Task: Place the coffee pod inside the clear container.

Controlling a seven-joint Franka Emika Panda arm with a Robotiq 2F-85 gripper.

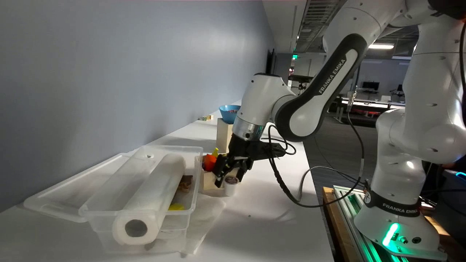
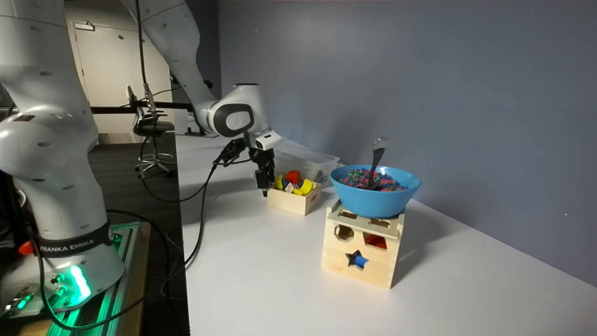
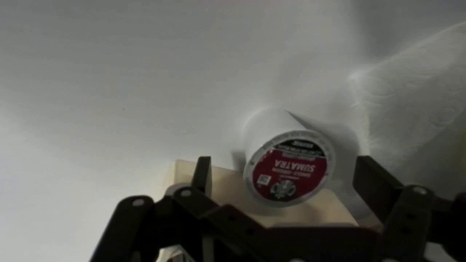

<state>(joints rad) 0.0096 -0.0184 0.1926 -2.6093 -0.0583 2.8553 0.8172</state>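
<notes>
The white coffee pod with a red and black lid (image 3: 289,169) stands upright on the table beside the small tan box, in the wrist view. It also shows in an exterior view (image 1: 230,187); in an exterior view from the far side it is hidden. My gripper (image 3: 284,171) is open, with its fingers apart on either side of the pod and not touching it. The gripper also shows in both exterior views (image 1: 230,178) (image 2: 265,186), pointing down. The clear container (image 1: 197,185) holds a paper towel roll and small yellow and brown things; it also shows behind the box (image 2: 322,161).
The tan box (image 1: 210,181) (image 2: 285,200) with colourful blocks stands right by the gripper. A paper towel sheet (image 1: 205,218) lies beside the container. A clear lid-like piece (image 1: 47,200) lies along the wall. A blue bowl (image 2: 373,200) stands on a wooden shape sorter (image 2: 336,256).
</notes>
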